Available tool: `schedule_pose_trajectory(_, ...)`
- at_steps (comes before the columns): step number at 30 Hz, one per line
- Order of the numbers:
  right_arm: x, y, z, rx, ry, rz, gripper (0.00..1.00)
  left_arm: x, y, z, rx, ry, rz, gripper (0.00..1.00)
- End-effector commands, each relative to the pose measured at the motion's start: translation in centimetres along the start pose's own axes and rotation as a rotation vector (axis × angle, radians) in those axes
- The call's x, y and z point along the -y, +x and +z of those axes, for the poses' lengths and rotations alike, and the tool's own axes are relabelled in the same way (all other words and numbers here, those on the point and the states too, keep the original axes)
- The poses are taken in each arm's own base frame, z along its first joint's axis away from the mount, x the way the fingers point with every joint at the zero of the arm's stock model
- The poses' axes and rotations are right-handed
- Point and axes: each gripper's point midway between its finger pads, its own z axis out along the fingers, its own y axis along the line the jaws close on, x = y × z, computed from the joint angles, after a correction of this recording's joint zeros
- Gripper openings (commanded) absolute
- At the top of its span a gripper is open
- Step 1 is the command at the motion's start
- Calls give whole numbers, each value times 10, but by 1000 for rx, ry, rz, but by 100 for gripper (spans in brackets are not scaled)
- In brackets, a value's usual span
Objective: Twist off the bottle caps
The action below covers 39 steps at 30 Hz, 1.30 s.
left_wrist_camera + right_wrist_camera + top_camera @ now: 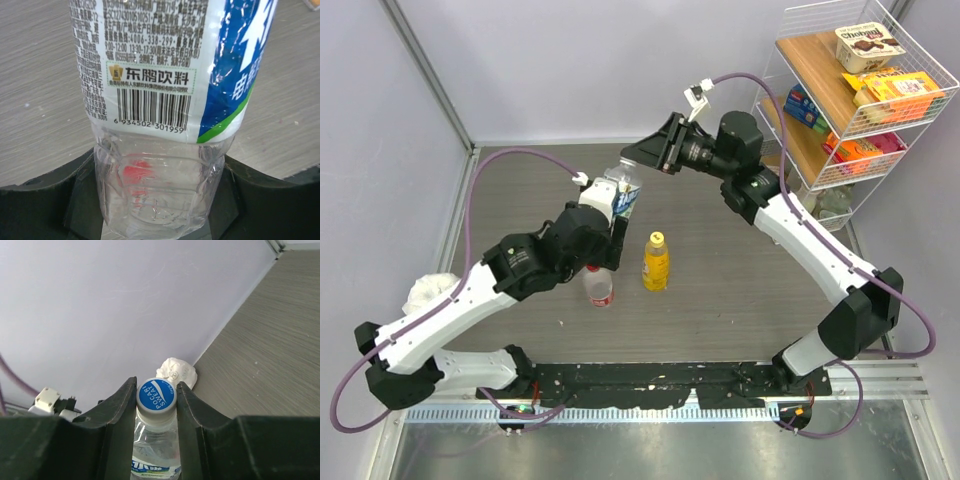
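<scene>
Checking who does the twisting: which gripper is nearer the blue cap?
Right. The right gripper has its fingers against the blue cap, one on each side. The left gripper clamps the bottle lower down, near its base.

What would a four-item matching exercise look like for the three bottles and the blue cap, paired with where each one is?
1. blue-label bottle
2. blue cap
3. yellow bottle
4. red-cap bottle

A. standing alone, nothing holding it
B. between the fingers of the right end effector
C. standing close beside the left arm
D. body clamped in the left end effector

Pairs: 1-D, 2-B, 3-A, 4-C
</scene>
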Motion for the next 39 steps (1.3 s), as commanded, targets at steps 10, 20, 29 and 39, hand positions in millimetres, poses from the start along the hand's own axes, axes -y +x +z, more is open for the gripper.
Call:
schedule_pose_trajectory(10, -140, -13, -78, 55, -529, -343, 1, 87, -22, -39, 80, 538, -124, 0)
schedule_pose_trajectory(20, -148, -15, -96, 54, -603, -327, 2, 96, -19, -49, 96, 621, -137, 0)
schedule_pose_trajectory(29, -133, -23, -88, 72, -541, -314, 6, 86, -14, -44, 97, 568, -138, 0)
schedule_pose_trajectory(39, -108, -48, -88, 167, -387, -277, 4, 77, -14, -43, 105, 529, -135, 0)
